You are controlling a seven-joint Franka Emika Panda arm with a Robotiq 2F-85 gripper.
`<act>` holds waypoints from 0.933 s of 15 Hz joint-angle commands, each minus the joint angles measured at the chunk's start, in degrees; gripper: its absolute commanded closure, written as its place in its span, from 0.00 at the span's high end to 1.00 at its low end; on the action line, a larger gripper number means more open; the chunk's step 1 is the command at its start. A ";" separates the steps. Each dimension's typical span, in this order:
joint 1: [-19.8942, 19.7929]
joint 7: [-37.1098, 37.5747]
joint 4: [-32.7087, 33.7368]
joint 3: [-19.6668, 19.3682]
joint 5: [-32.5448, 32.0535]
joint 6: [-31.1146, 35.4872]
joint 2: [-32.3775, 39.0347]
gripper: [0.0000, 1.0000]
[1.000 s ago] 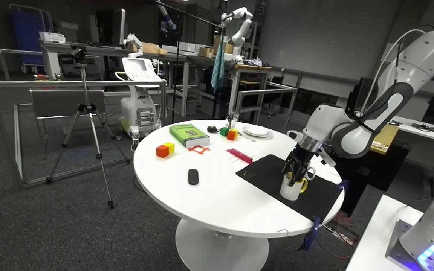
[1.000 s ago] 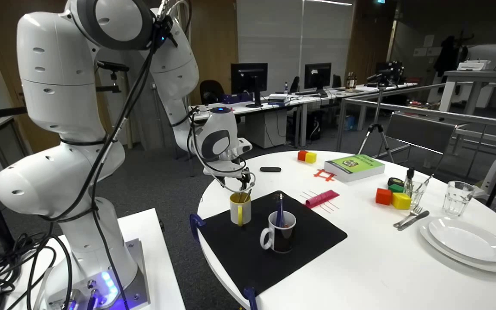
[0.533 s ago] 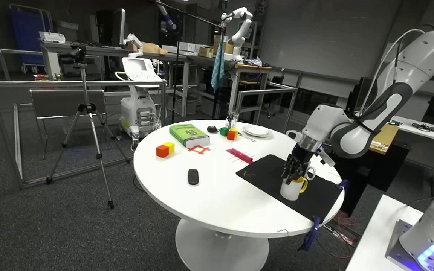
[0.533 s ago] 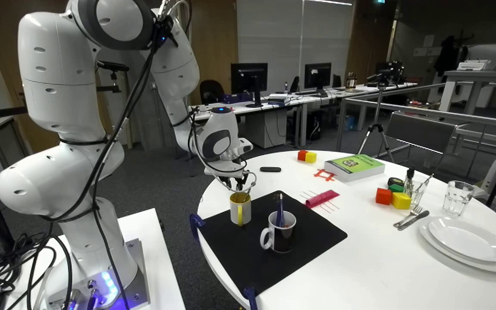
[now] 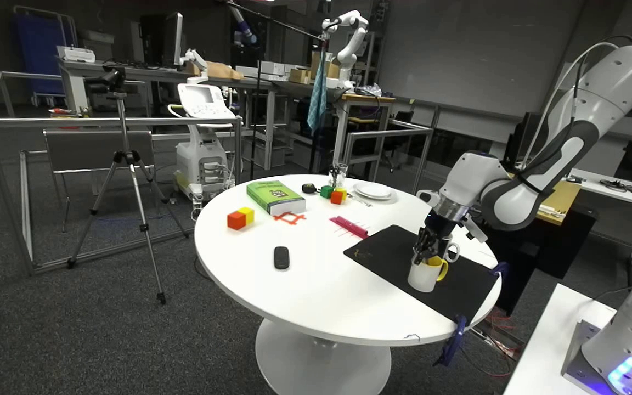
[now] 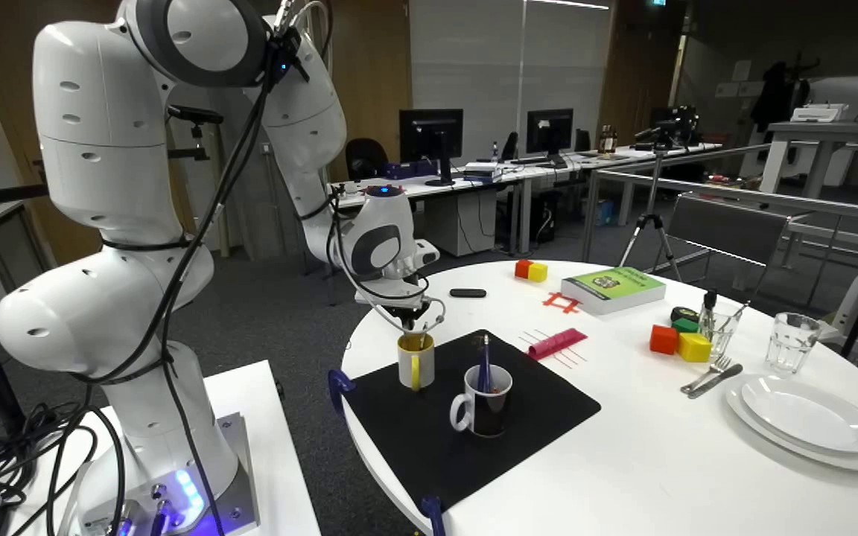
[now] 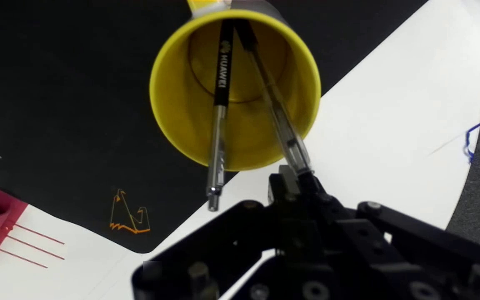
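Observation:
The white mug with a yellow inside point(image 7: 240, 133) stands upright on a black mat point(image 6: 541, 406), its yellow handle point(image 6: 415, 372) showing in both exterior views. Two pens lean in it. The black and silver pen point(image 7: 220, 93) stands free, to the left of my fingers in the wrist view. Over the mug's rim my gripper point(image 7: 300, 179) is shut on the upper end of the clear pen point(image 7: 283, 125), whose lower part is still inside the mug. A dark mug with a white handle point(image 6: 490, 413) sits close by on the mat, with a blue pen point(image 6: 484, 368) in it.
Blue clamps point(image 6: 337, 388) grip the table edge beside the mat. A pink holder point(image 6: 557, 343), a black remote-like object point(image 5: 281, 258), a green book point(image 5: 276, 197), coloured cubes point(image 5: 240, 218), drinking glasses point(image 6: 792, 342), cutlery point(image 6: 712, 376) and white plates point(image 6: 809, 413) lie further around the round table.
My fingers have come together from wide apart, now around the clear pen's end. The hand has shifted slightly at the mug's rim; the mugs have not moved.

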 commanded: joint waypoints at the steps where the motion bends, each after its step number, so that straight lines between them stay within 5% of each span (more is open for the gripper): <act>1: 0.94 -0.23 1.07 -1.67 -1.49 -1.56 -0.38 0.00; 6: 0.68 -0.65 0.79 -1.66 -1.44 -1.37 -1.07 0.00; 7: 0.55 -0.71 0.70 -1.66 -1.45 -1.49 -1.19 0.26; 14: -0.05 -0.86 -0.02 -1.71 -1.10 -1.59 -1.45 0.72</act>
